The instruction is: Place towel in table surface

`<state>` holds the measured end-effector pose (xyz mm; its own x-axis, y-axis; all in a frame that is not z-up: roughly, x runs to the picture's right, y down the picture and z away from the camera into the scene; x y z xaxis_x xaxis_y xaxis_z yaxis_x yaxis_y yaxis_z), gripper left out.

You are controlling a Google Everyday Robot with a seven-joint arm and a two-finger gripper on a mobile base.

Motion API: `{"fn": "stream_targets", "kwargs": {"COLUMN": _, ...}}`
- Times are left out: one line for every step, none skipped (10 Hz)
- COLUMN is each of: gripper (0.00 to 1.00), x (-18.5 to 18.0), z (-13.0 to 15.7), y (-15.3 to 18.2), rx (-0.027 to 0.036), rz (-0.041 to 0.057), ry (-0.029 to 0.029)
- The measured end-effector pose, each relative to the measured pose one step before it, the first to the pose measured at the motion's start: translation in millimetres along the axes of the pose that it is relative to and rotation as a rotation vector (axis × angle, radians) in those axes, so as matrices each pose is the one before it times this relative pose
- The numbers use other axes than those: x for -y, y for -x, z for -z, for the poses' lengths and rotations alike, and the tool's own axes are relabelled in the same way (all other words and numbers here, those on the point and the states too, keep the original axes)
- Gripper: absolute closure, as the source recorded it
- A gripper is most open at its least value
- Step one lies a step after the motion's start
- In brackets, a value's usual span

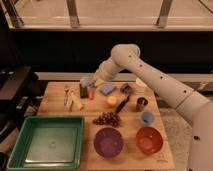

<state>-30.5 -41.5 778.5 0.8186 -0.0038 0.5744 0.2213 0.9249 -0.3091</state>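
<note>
1. My gripper hangs above the far-left part of the table surface, at the end of the white arm that reaches in from the right. I cannot tell how its fingers stand, or whether it touches anything below.
2. The towel, a small light-blue cloth, lies on the wood near the far edge, just to the right of my gripper and apart from it.
3. Just beside the towel I see a yellow-orange round item and a dark utensil lying at a slant. A dark metal cup stands further right.
4. Left of the gripper, cutlery and a pale item lie on the wood.
5. Nearer me sit a bunch of grapes, a small blue cup, a purple bowl and an orange bowl.
6. A green tray fills the near-left corner.
7. Bare wood shows along the left edge and between the grapes and the tray.
</note>
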Motion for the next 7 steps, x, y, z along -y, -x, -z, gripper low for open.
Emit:
{"fn": "stream_targets", "kwargs": {"gripper": 1.00, "x": -2.10, "z": -10.56, "y": -4.54, "rx": 0.00466, "rz": -0.00510, "ry": 0.01320}}
{"fn": "stream_targets", "kwargs": {"gripper": 1.00, "x": -3.83, "z": -12.46, "y": -5.66, "rx": 0.00309, "rz": -0.00509, "ry": 0.01458}}
{"fn": "stream_targets", "kwargs": {"gripper": 1.00, "x": -4.56, "z": -13.17, "y": -7.11, "rx": 0.00257, "rz": -0.00710, "ry": 0.01518}}
{"fn": "stream_targets", "kwargs": {"gripper": 1.00, "x": -4.81, "z": -16.81, "y": -6.65, "rx": 0.00371, "rz": -0.00690, "ry": 0.02045}}
{"fn": "stream_targets", "kwargs": {"gripper": 1.00, "x": -4.10, "z": -20.36, "y": -6.40, "rx": 0.00640, "rz": -0.00983, "ry": 0.02598}}
{"fn": "stream_targets", "kwargs": {"gripper": 1.00, "x": -1.90, "z": -12.28, "y": -4.66, "rx": 0.00340, "rz": -0.00840, "ry": 0.01656}}
{"fn": "stream_targets", "kwargs": {"gripper": 0.94, "x": -0.93, "z": -16.01, "y": -4.81, "rx": 0.00127, "rz": -0.00943, "ry": 0.02109}}
